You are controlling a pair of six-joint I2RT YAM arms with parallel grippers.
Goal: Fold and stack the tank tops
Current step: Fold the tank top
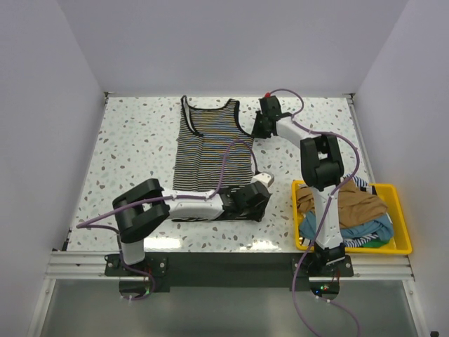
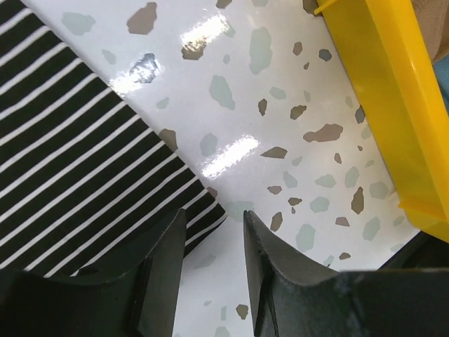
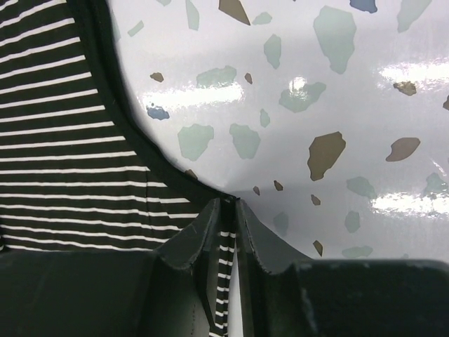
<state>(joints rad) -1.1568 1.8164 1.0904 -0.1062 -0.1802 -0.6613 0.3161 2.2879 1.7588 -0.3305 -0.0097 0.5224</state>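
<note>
Jaws first: our right gripper (image 3: pixel 228 209) is pinched on the striped tank top (image 1: pixel 210 144) at the dark-trimmed edge of its right armhole, and a thin strip of striped cloth shows between the fingers. Our left gripper (image 2: pixel 214 219) stands parted by a modest gap and holds nothing. The top's near right hem corner lies flat on the table (image 1: pixel 133 140), pointing into that gap at the fingertips (whether the fingers reach down around it, we cannot tell).

The top itself lies mid-table with its left side already folded inward, neck toward the far side and hem toward our bases. The other tank tops, a tan one (image 1: pixel 354 202) among them, sit heaped in the yellow bin (image 1: pixel 401 210) to the right, near the hem corner but apart from it.

We judge the step in hand to be taking hold of the right side, at armhole and hem, ahead of a lengthwise fold. The task looks to be at its beginning, with only the top's left side folded in and nothing stacked. To do the step well, we should nudge the left gripper toward the cloth so the corner sits squarely between the fingers. Then we press down to the table and close on the hem alone. After that, both grippers ought to lift together and evenly with the side edge taut, lest the thin fabric sag or drag the other half askew.
</note>
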